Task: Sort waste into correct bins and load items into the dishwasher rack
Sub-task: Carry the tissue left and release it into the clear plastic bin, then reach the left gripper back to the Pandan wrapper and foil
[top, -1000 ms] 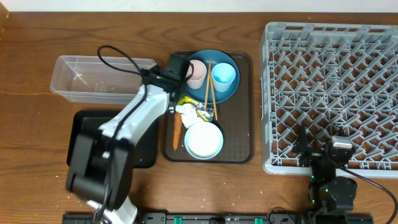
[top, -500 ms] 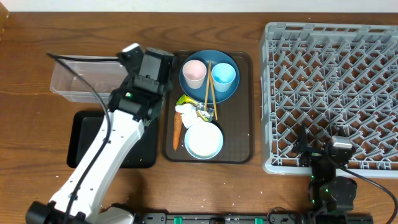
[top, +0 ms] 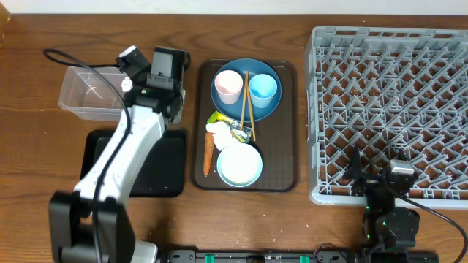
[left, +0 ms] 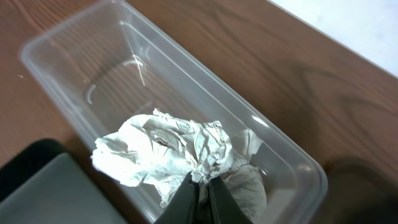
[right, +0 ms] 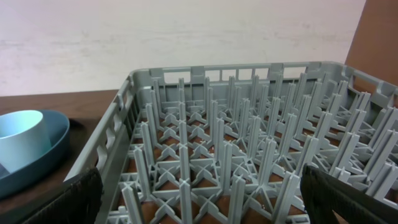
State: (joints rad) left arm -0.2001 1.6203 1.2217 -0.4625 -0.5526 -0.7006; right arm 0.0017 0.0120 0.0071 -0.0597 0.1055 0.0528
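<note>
Left fingers [left: 203, 186] are closed tight, pinching a fold of the crumpled white tissue [left: 168, 152]. The tissue hangs at the clear box [left: 112, 74], toward one end; whether it touches the floor, cannot tell. From overhead, the left arm reaches over the box's right end. The black tray [top: 167, 172] sits just beside the box on the wooden surface [top: 44, 29].

Right fingers [right: 205, 196] are spread wide apart, low at the near edge of the grey rack [right: 217, 143].

The brown serving tray [top: 289, 146] lies between box and rack. On it:
- blue plate [top: 259, 109] carrying pink cup [top: 228, 86] and light blue cup [top: 263, 89]
- chopsticks [top: 246, 102] between the cups, running off the plate
- yellow-green wrapper [top: 219, 118], a white scrap [top: 218, 132] and carrot [top: 208, 153]
- pale bowl [top: 239, 164], just beside the carrot
</note>
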